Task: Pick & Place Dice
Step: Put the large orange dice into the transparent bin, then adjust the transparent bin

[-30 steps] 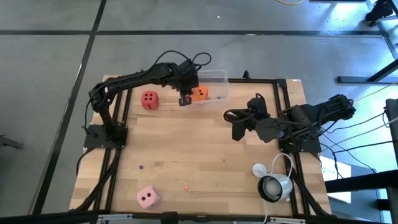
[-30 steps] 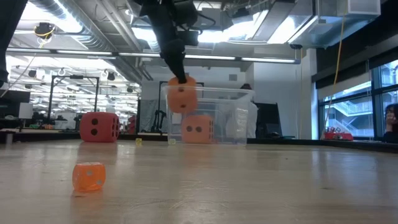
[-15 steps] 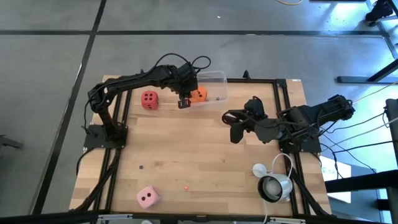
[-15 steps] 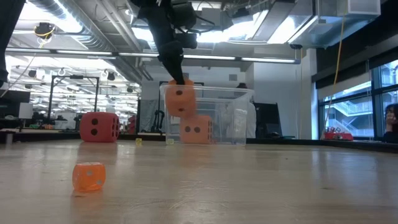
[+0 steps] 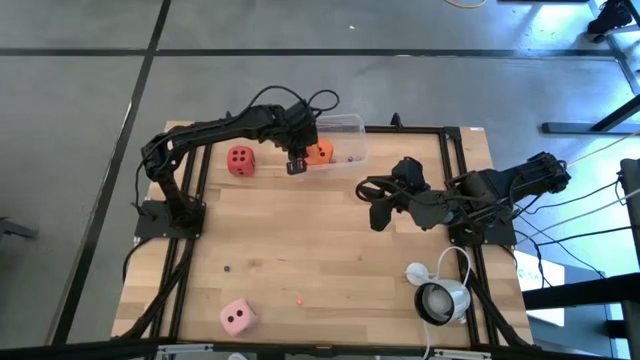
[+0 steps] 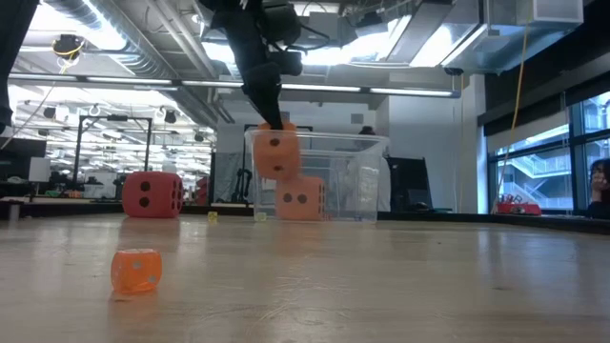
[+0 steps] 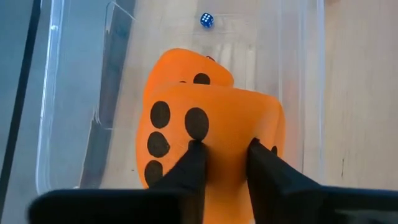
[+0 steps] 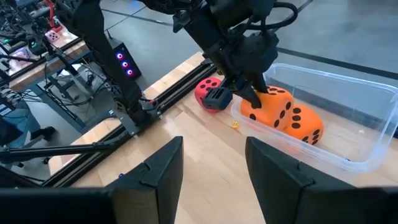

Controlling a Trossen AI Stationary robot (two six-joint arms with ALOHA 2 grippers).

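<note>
My left gripper (image 5: 297, 163) is starting to open on an orange die (image 6: 277, 152) over the clear plastic bin (image 5: 345, 127) at the table's far edge. A second orange die (image 6: 299, 198) rests on the bin's floor just below and beside it. The red die (image 5: 240, 159) sits on the table left of the bin. The pale pink die (image 5: 237, 317) lies near the near edge. My right gripper (image 5: 378, 208) hovers open over the table's right half, touching nothing. My left gripper pinches the orange die's top face (image 7: 224, 134) between its two fingers (image 7: 194, 158), coming from above and pointing down. The soft face bulges between the fingertips. The die hangs tilted below the fingers, clear of the bin's floor; whether it touches the other orange die, I cannot tell.
A tiny blue die (image 7: 207, 20) lies in the bin. A small orange die (image 6: 135, 270) sits on the table near the near edge. A white cable and a metal cup (image 5: 441, 300) stand at the near right corner. Bare wood spreads across the table's middle.
My left gripper has sunk a little over the bin with the orange die, which now hangs lower and has turned slightly, close over the other orange die. In the last half second my left gripper has started to open.
</note>
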